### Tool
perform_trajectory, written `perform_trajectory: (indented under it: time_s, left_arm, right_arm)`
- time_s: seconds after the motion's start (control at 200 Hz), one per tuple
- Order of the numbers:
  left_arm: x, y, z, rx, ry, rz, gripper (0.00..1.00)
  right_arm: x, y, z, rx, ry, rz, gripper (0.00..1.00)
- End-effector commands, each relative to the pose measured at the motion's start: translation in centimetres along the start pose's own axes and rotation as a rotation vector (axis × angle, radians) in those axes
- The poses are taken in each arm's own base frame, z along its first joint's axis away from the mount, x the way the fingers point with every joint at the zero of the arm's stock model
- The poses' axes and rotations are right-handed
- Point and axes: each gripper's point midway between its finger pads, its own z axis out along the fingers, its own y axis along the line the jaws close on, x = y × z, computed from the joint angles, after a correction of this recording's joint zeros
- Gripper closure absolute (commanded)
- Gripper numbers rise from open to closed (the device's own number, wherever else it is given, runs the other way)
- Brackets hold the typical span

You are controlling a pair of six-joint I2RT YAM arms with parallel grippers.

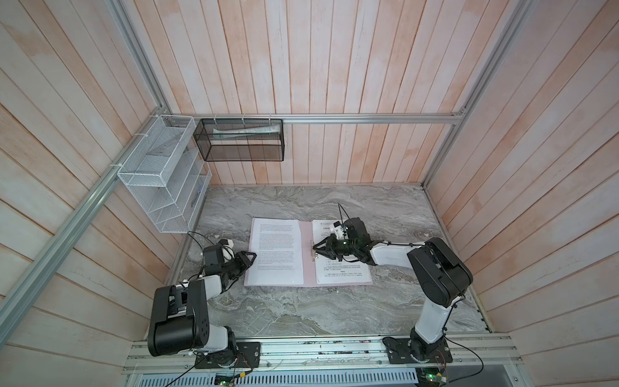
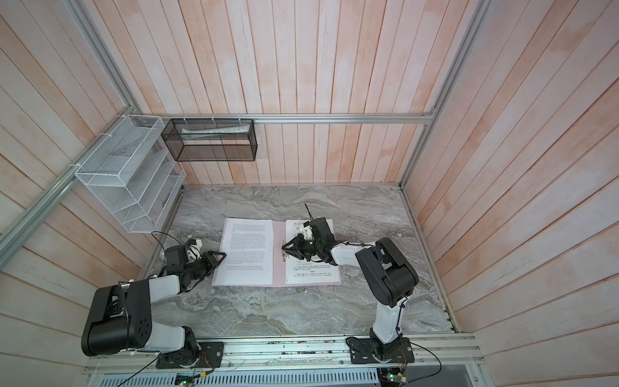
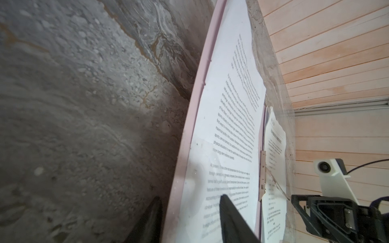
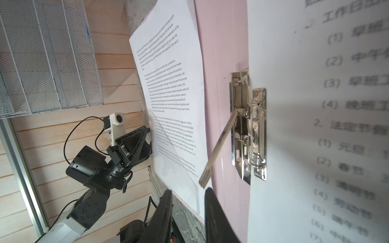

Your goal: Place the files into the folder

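Pink folder (image 1: 306, 234) flat, white files (image 1: 278, 248) inside — left end effector (image 1: 253, 258), right end effector (image 1: 315, 248) agape.

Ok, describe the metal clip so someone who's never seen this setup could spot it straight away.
On the grey marble table lies an open pink folder with white sheets on both halves. The clip sits by its centre fold, at the right-hand sheet's inner edge: the only shiny silver metal, with a thin lever sticking out.
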Motion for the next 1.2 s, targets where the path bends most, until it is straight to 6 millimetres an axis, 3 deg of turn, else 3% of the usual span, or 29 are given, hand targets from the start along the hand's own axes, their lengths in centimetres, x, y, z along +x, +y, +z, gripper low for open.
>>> perform_trajectory:
  time_s: [0.0,0.395,1.195]
  left_arm:
    - [0.3,-0.6,-0.6,0.026,-0.009,-0.01,0.54]
    - [1.6,-1.6,-2.2,0.054,-0.032,-0.021,0.58]
    - [2.4,-2.4,-1.1,0.038,0.013,0.034,0.67]
  right_arm:
    - [-0.2,0.0,0.2,0.007,0.01,0.005,0.76]
    - [0.2,-1.0,0.5,0.018,0.021,0.03,0.78]
    - [0.0,-1.8,0.9,0.017,0.027,0.073,0.86]
